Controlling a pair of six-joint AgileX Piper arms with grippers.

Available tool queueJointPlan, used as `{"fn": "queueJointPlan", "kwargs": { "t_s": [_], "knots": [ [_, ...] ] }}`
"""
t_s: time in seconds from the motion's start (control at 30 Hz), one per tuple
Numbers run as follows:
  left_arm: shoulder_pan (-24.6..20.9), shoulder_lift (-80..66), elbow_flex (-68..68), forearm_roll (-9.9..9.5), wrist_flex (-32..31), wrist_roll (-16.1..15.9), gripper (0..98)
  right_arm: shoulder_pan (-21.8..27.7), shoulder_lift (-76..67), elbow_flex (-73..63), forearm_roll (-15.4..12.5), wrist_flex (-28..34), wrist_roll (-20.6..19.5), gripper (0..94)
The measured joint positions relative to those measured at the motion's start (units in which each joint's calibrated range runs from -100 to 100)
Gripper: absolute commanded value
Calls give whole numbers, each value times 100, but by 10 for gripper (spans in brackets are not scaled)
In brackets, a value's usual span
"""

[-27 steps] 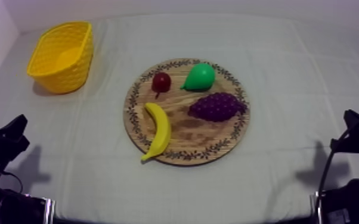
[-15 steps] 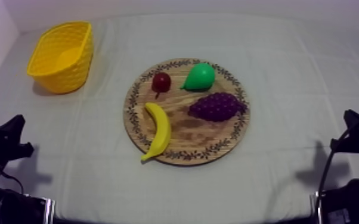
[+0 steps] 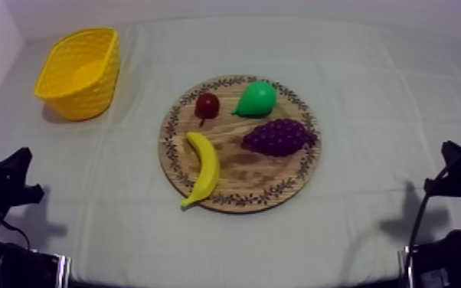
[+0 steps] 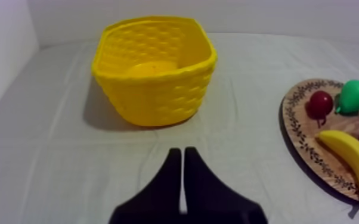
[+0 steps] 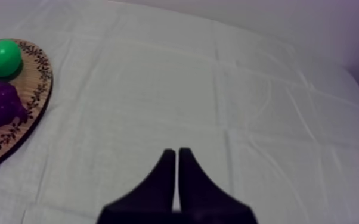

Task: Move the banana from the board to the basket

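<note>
1. Table [image 3: 371, 92] w/ grey-white cloth; both arms sit low at the near corners.
2. Round wooden board [image 3: 253, 172] at mid-table, patterned rim.
3. Yellow basket [image 3: 103, 80] at far left, well apart from board.
4. Left gripper [image 4: 183, 154]: fingers pressed together in a narrow wedge, gripping nothing, over bare cloth, facing basket. Right gripper [image 5: 176, 154]: same wedge, nothing held, over bare cloth beside board.
5. Banana [image 3: 204, 165] lies on board's near-left part, one tip over the rim; well apart from left gripper, touched by neither.
6. Grapes [image 3: 278, 137], pear [image 3: 256, 99], small red fruit [image 3: 207, 105] on board's far half.
</note>
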State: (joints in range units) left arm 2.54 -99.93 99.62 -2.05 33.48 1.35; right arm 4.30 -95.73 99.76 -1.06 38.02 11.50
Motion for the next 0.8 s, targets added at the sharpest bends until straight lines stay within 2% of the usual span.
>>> {"fn": "queueJointPlan", "kwargs": {
  "t_s": [0.3, 0.63, 0.8],
  "knots": [
    [-14, 434, 8, 5, -270, 97, 1, 0, 0, 0, 0, 0, 0, 3],
    [374, 1517, -770, -20, -548, 52, 1, 0, 0, 0, 0, 0, 0, 3],
    [783, 2363, -1616, -249, -302, 277, 1, 0, 0, 0, 0, 0, 0, 3]
  ]
}}
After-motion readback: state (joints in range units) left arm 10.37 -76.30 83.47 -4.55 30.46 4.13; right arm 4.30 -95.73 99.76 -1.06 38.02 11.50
